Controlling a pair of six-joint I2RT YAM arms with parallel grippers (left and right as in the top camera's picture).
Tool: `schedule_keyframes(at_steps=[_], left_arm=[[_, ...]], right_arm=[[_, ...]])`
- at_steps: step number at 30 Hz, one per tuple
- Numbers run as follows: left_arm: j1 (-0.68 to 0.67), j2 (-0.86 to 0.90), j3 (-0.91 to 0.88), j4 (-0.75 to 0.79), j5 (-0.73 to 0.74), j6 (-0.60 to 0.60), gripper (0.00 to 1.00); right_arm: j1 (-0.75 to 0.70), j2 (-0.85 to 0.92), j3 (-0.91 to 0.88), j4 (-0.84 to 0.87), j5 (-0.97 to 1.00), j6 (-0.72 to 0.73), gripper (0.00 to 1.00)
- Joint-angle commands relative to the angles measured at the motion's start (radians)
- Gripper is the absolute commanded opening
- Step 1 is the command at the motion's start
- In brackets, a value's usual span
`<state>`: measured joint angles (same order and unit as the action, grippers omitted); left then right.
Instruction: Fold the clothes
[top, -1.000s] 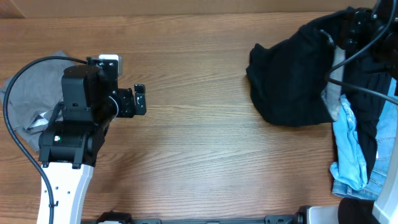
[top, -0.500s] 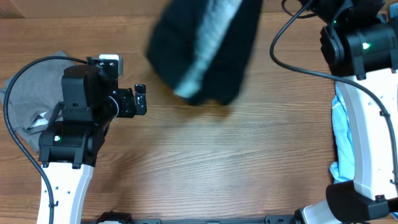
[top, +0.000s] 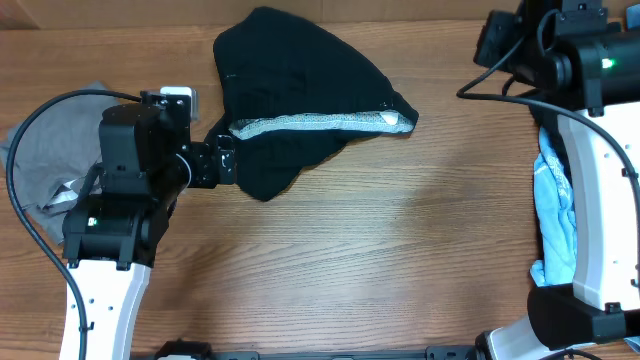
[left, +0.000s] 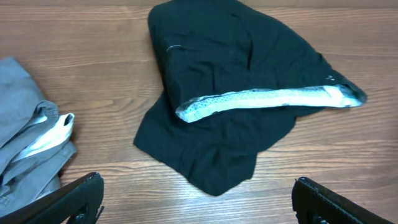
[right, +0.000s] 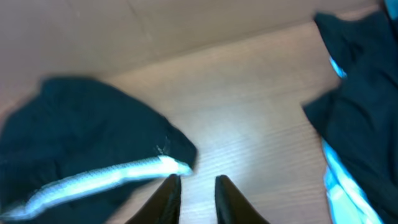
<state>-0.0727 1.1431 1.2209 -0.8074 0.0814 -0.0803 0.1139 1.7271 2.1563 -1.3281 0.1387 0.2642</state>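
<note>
Shorts (top: 290, 90) lie crumpled, pale waistband (top: 320, 124) showing; left tool (left: 196, 194) wide, right tool (right: 196, 186) narrowly parted, empty.

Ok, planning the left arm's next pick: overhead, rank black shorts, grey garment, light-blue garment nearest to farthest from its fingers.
1. Black shorts, top centre, right alongside.
2. Grey garment, at the left edge.
3. Light-blue garment, far right edge.

Black shorts (top: 300, 110) crowd the far middle of the table (top: 400, 260) (grey piece (top: 40, 160) at left edge); nearer wood lies open.
</note>
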Motion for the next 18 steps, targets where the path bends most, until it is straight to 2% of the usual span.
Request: schedule_keyframes(at_steps=[1, 3, 7, 10, 11, 13, 17, 18], left_arm=[[-0.005, 0.120, 0.026, 0.006, -0.040, -0.056, 1.00], [-0.004, 0.227, 0.026, 0.049, -0.039, -0.056, 0.99], [-0.003, 0.467, 0.026, 0.229, -0.031, -0.066, 0.97], [-0.003, 0.625, 0.026, 0.385, 0.048, -0.093, 0.89], [-0.003, 0.646, 0.026, 0.417, 0.051, -0.110, 0.87], [-0.003, 0.685, 0.026, 0.492, 0.050, -0.142, 0.77], [-0.003, 0.751, 0.026, 0.560, 0.050, -0.225, 0.74], [-0.003, 0.760, 0.026, 0.577, 0.051, -0.238, 0.52]], right_arm=[[-0.045, -0.006, 0.014, -0.095, 0.019, -0.006, 0.26], [-0.075, -0.006, 0.014, -0.154, 0.019, -0.007, 0.27], [-0.121, -0.006, 0.014, -0.216, 0.018, -0.011, 0.27], [-0.123, -0.006, 0.014, -0.222, 0.018, -0.029, 0.26], [-0.123, -0.006, 0.014, -0.222, 0.018, -0.029, 0.27], [-0.123, -0.006, 0.014, -0.223, 0.018, -0.029, 0.27], [-0.123, -0.006, 0.014, -0.223, 0.018, -0.029, 0.26], [-0.123, -0.006, 0.014, -0.223, 0.018, -0.029, 0.26]])
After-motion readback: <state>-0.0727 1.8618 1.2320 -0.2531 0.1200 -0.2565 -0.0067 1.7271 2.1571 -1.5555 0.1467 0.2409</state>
